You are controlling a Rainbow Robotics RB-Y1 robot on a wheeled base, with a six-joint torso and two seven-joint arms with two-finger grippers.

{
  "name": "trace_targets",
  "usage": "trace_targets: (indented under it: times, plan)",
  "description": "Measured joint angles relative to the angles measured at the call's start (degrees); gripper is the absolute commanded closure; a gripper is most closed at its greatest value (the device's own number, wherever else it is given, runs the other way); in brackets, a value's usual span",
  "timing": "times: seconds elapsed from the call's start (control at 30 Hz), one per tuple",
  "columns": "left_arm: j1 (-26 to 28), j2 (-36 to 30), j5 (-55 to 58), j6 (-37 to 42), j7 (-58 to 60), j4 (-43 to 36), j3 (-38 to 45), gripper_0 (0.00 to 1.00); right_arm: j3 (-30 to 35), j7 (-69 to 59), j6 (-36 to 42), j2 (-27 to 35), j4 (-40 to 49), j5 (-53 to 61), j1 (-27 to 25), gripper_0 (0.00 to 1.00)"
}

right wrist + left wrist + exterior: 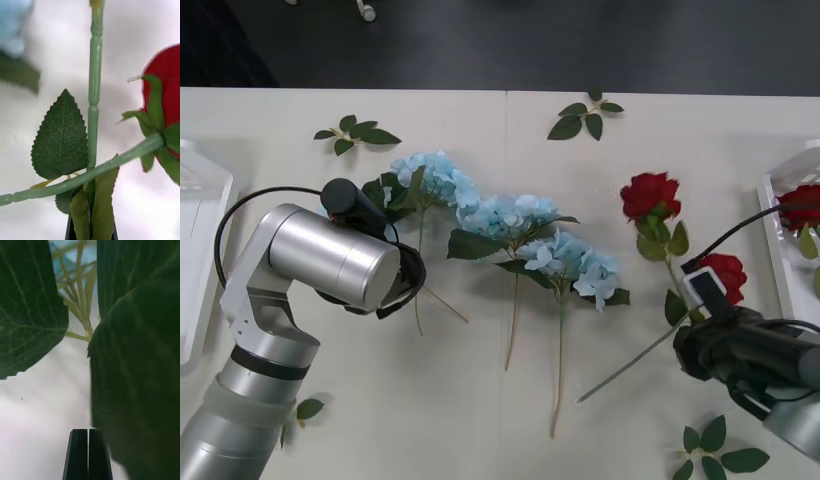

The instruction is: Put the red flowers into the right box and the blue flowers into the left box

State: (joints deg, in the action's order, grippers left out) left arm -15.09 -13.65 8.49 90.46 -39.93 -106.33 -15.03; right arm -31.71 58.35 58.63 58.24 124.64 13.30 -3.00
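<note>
The right gripper [90, 225], black fingers closed on the thin green stem of a dark-red artificial rose [725, 275], is near the white plastic right box [780, 230]; next, carry it there. The left gripper [89, 453], pressed shut, apparently empty, is by the leftmost pale-blue hydrangea [435, 178] on the white table [480, 420].

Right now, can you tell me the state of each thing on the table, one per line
Blue flowers: four lying flat mid-table, none boxed.
Red flowers: two on the table, one in the right box.
Right box: holds one red bloom.
Left box: nothing seen inside.
Left gripper: shut, at the leftmost blue flower's leaves.
Right gripper: shut on a red flower's stem.
</note>
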Motion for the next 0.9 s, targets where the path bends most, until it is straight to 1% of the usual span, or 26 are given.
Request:
trace_targets:
  times: [0.03,0.17,0.3,0.5,0.6,0.7,0.9]
  plan:
    - [0.0,-0.4,0.0,0.0,0.1,-0.4,0.0,0.0,1.9,0.0,0.6,0.3,1.4,0.9,-0.8,1.0]
    - [0.0,-0.9,0.9,0.0,1.5,-2.2,1.0,0.0,8.4,0.0,2.4,0.5,6.0,4.2,-3.5,1.0]
    - [0.0,-0.9,4.1,0.9,2.4,-3.7,4.1,0.0,12.0,0.0,2.4,0.5,9.0,4.5,-5.3,1.0]
    - [0.0,-0.9,4.1,1.4,2.7,-4.6,5.7,0.0,12.3,-0.3,1.3,0.5,11.5,4.5,-5.6,1.0]
    - [0.0,-0.8,3.4,1.4,3.0,-4.6,5.7,0.0,12.3,-2.9,-1.2,0.5,11.5,4.5,-5.6,1.0]
    - [0.0,-0.6,2.0,1.4,4.1,-4.6,5.7,0.0,12.3,-6.5,-1.5,0.5,11.5,4.5,-5.6,1.0]
    - [0.0,2.1,-1.7,-0.6,4.5,-2.3,5.7,0.0,12.4,-11.1,-6.2,1.6,11.5,4.5,-5.6,1.0]
